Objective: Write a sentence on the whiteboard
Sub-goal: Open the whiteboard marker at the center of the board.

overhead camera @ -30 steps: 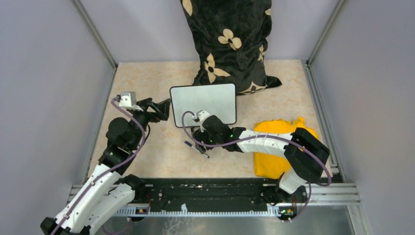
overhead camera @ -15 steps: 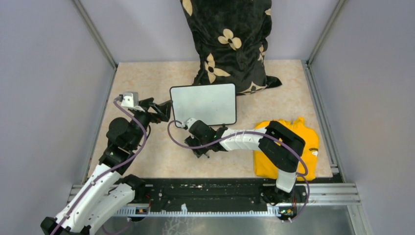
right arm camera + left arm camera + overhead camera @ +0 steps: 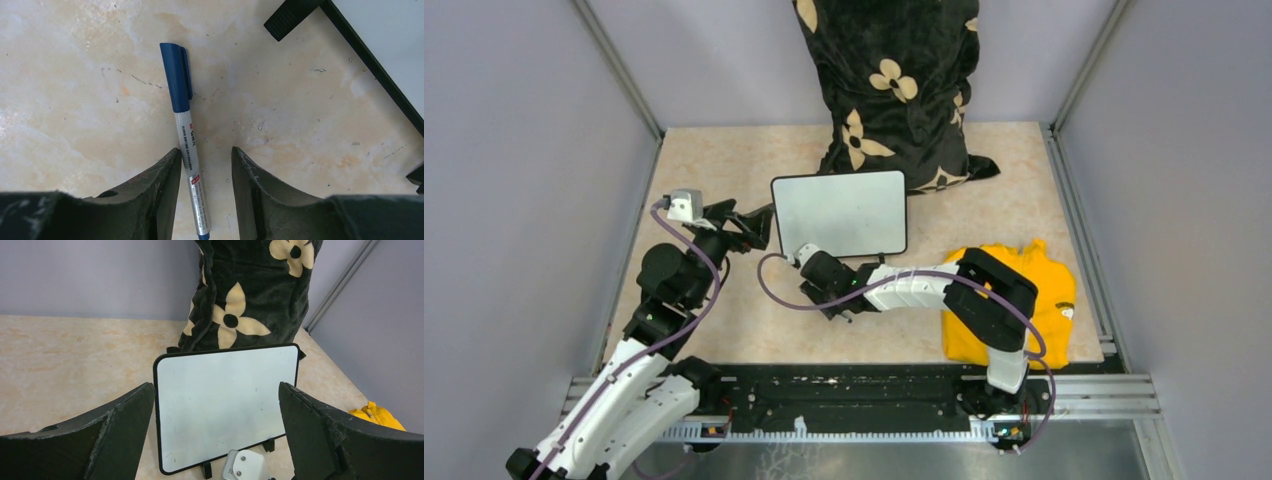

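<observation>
Between the right fingers, the marker points cap-outward.

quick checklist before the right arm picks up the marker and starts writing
1. The marker sits between the right jaws: ok, lying flat.
2. The right jaws are shut on it: not ok, a gap shows on one side.
3. Its cap is off: not ok, the blue cap is on.
4. The whiteboard is free for writing: ok, no ink visible.
5. The left jaws steady the whiteboard: not ok, wide open, gripping nothing.
</observation>
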### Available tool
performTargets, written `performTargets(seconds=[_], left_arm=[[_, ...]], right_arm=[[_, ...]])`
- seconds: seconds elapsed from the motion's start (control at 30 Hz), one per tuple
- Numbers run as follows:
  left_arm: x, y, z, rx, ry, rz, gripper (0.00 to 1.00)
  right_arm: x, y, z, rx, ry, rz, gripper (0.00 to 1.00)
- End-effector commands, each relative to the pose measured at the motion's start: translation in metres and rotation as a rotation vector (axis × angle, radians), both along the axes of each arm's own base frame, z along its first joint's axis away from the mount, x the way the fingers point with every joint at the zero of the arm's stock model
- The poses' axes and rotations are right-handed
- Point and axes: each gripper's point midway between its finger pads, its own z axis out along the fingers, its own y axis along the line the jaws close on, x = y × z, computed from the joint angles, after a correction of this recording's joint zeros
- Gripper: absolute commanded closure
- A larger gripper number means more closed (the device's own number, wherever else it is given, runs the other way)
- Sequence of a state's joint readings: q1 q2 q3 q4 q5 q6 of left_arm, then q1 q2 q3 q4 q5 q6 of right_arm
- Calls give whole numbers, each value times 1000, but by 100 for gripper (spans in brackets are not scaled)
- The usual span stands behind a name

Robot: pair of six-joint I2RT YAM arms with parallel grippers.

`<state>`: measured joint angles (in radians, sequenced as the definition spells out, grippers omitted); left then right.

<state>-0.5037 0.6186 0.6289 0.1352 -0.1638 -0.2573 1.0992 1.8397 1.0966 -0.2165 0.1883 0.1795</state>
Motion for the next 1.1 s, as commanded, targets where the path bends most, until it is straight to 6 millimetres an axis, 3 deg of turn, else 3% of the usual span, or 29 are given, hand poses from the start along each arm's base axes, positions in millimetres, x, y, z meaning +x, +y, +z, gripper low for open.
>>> performTargets(seconds=[0.0, 0.13, 0.33, 0.47, 0.53, 0.67, 0.77, 0.9, 0.93, 1.07], left_arm=[[-2, 2, 6, -7, -28, 6, 1], [0, 2, 4, -5, -22, 12, 1], [-1, 4, 5, -8, -24, 20, 1], [-1, 7, 5, -10, -27, 34, 1], [-1, 7, 3, -9, -25, 34, 1], [-1, 7, 4, -13, -26, 35, 1], [-1, 4, 5, -24, -28, 21, 1], [-2, -4, 5, -54, -20, -18, 1], [-1, -7, 5, -65, -14, -31, 1], [-4, -23, 5, -116, 4, -115, 1]], right_arm=[[-12, -29, -32, -170, 9, 10, 60], [-21, -35, -45, -206, 18, 8, 67], [-31, -42, -59, -196, 58, -19, 85], [-31, -40, -51, -161, 51, -38, 99], [-28, -38, -41, -133, 35, -52, 100], [-26, -34, -9, -17, -4, -85, 100], [-24, -36, 28, 100, -47, -137, 100], [-26, -45, 87, 310, -106, -185, 100], [-29, -48, 109, 398, -127, -188, 100], [-38, -68, 164, 661, -189, -212, 100]])
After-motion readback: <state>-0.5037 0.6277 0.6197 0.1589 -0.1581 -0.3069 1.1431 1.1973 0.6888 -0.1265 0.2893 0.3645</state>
